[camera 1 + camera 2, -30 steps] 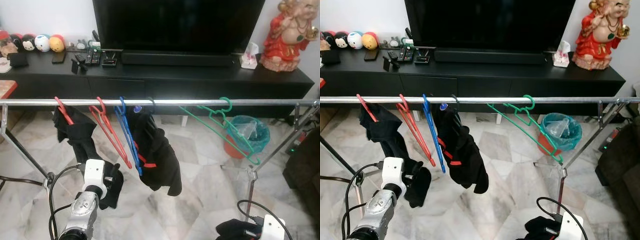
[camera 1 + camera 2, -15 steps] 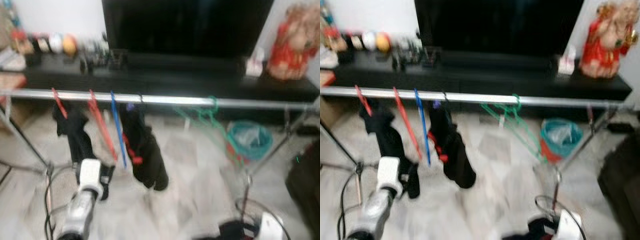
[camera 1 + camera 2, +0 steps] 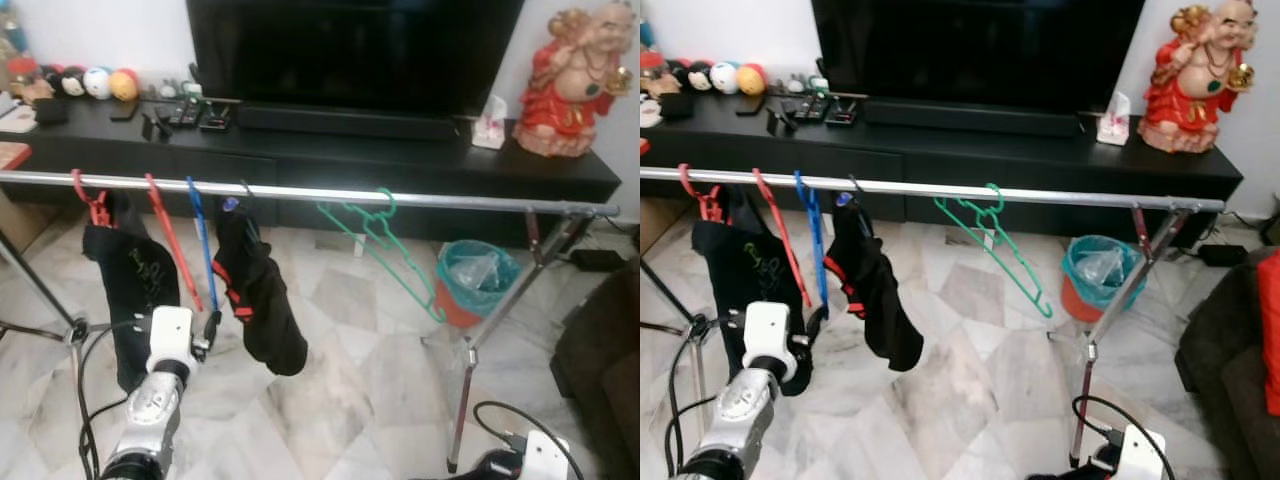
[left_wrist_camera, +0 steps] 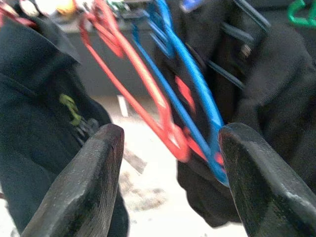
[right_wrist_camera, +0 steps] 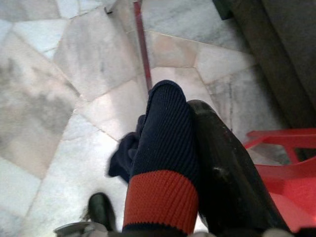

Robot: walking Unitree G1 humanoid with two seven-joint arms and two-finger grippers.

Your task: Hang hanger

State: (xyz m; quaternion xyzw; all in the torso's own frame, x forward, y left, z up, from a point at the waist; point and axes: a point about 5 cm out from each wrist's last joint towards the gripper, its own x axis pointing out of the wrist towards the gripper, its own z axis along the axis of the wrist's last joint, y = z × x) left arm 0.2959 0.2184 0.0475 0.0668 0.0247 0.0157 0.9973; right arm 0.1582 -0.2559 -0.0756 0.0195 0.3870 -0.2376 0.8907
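So compared with a second back the whole view has pulled away and swung a bit, that's the camera moving. The rail (image 3: 300,192) now sits higher and further off, and more of the marble floor (image 3: 340,390) shows in front. The hangers and clothes sit in the same order along the rail as before.

The left claw (image 4: 168,163) is raised in front of the rail, fingers (image 4: 84,192) spread wide with nothing between them. Through the gap you see the lower ends of the red hanger (image 3: 172,240) and the blue hanger (image 3: 200,245), both hooked on the rail side by side. In the earlier frame the left arm was close under the dark clothes; now it's just short of the blue hanger's tip.

The right claw (image 5: 197,163) hangs low near the floor, clenched on a navy sock with a red band (image 5: 165,163). There's a red plastic thing (image 5: 286,168) beside it, can't tell what exactly.

Other stuff: a black shirt (image 3: 135,280) on a red hanger at the left end of the rail, a black garment with red trim (image 3: 255,295) right of the blue hanger, and green hangers (image 3: 385,250) near the middle. Behind the rail is the black TV counter (image 3: 330,150) with the TV (image 3: 355,50), remotes and a red statue (image 3: 570,85). A teal bin (image 3: 475,280) stands by the rack's right leg.
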